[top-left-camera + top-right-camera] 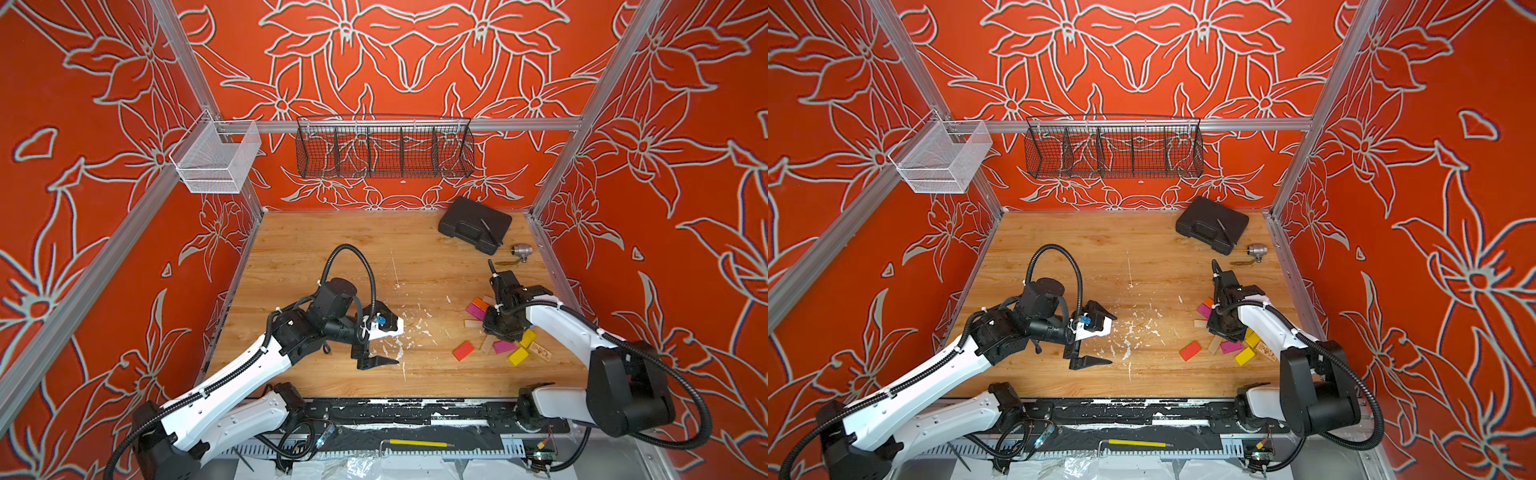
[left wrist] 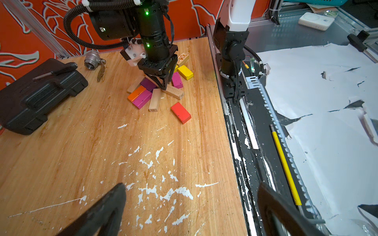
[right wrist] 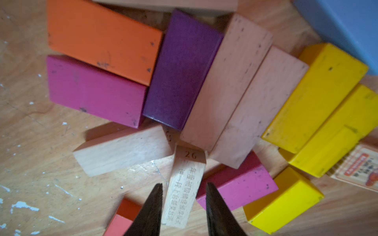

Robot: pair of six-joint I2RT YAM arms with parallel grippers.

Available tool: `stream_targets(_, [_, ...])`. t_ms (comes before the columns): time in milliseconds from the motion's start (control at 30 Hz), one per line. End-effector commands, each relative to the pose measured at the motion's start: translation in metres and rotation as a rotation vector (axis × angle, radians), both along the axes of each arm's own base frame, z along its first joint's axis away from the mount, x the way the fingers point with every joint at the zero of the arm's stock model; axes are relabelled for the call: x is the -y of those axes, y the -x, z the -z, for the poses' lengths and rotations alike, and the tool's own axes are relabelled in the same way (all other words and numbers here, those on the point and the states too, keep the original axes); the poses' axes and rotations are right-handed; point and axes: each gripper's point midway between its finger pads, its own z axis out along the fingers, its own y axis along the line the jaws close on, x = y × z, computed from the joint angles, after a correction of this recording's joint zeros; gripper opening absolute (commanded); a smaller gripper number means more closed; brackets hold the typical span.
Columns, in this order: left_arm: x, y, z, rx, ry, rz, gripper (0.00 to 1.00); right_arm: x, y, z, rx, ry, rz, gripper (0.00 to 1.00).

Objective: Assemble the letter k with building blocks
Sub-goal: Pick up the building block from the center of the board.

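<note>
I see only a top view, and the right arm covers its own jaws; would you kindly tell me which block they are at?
Observer: In the right wrist view, the right gripper has its jaws on either side of the plain wood block printed 26; whether they pinch it, I cannot tell.
Operator: Thank you. Is any block hidden under that wrist?
Observer: Yes, a purple block lies there, against the orange block and a magenta block.
</note>
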Motion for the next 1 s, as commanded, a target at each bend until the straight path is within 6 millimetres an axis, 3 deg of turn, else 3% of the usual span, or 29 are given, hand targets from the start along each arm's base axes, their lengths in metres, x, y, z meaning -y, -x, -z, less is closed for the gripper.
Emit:
stream_targets(0, [-0.001,0.006,0.003,0.001,-0.010,0.030,0.97,0.001,0.003,0.010,-0.012,0.011,0.023,0.37])
stream_targets(167, [-0.001,0.005,0.003,0.001,-0.011,0.028,0.97,-0.002,0.002,0.017,-0.025,-0.001,0.019,0.36])
stream_targets(333, [-0.001,0.004,0.005,-0.001,-0.016,0.024,0.97,-0.006,0.002,0.024,-0.040,-0.012,0.013,0.28])
stream_targets(533, [-0.002,0.002,0.004,0.010,-0.017,0.010,0.97,-0.006,0.000,0.016,-0.019,-0.004,0.021,0.24])
stream_targets(733, [-0.007,-0.017,-0.002,0.070,-0.015,-0.106,0.97,-0.009,-0.011,-0.028,0.078,-0.002,0.010,0.19])
stream_targets(967, [-0.017,-0.039,-0.006,0.121,-0.033,-0.245,0.97,-0.037,-0.047,-0.093,0.228,-0.044,-0.117,0.16])
